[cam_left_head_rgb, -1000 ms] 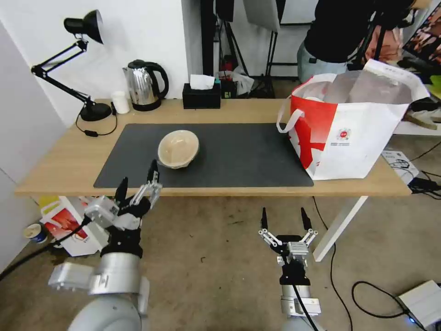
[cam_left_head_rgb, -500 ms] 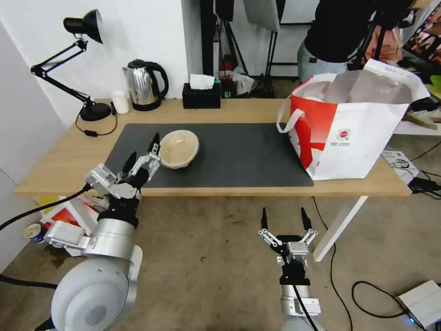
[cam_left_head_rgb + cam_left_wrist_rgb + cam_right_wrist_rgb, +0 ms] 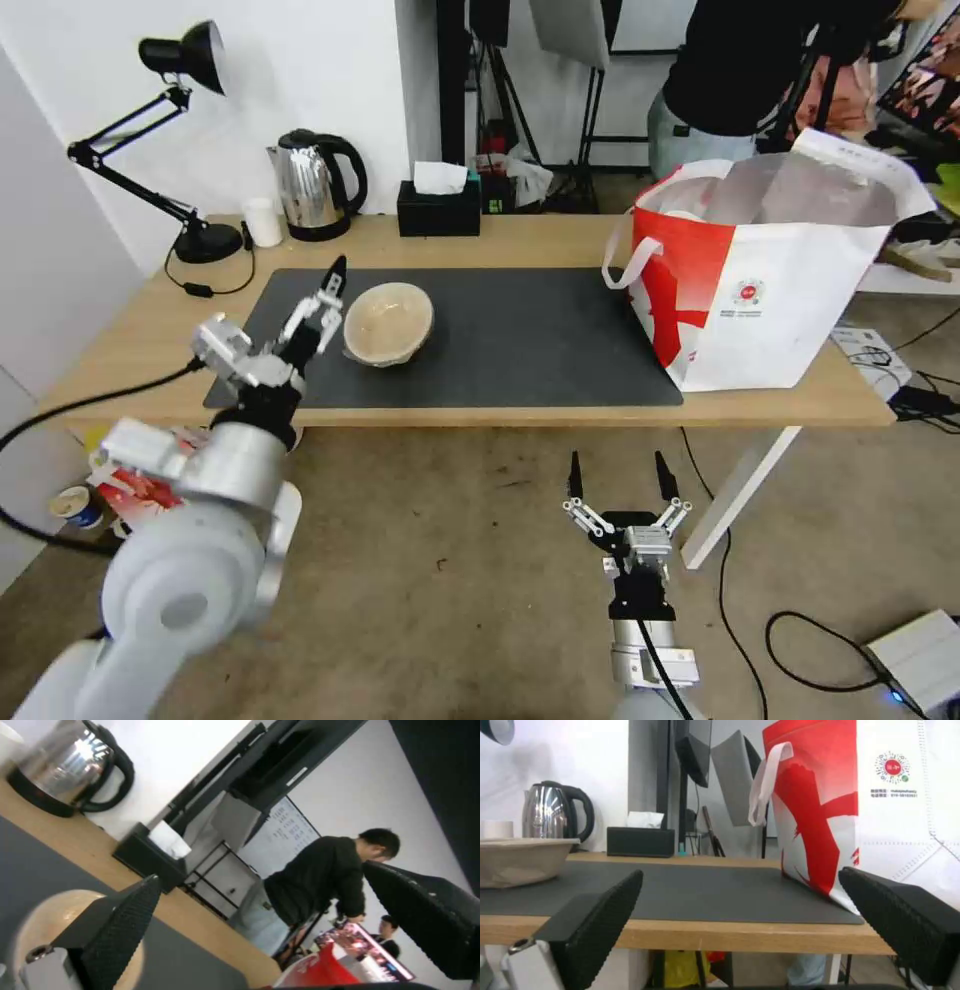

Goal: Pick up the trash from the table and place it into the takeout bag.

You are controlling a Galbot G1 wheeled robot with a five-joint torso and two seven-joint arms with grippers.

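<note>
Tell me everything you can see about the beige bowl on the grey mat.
The beige round plastic-wrapped bowl looks like pale paper pulp under a crinkled clear film. It sits on the left half of the large dark grey mat on the light-wood table, standing level so that its opening faces up. In the right wrist view its rim is flat and its sides taper downward. The left tool is beside its left edge, fingers open; they are not touching it.
</note>
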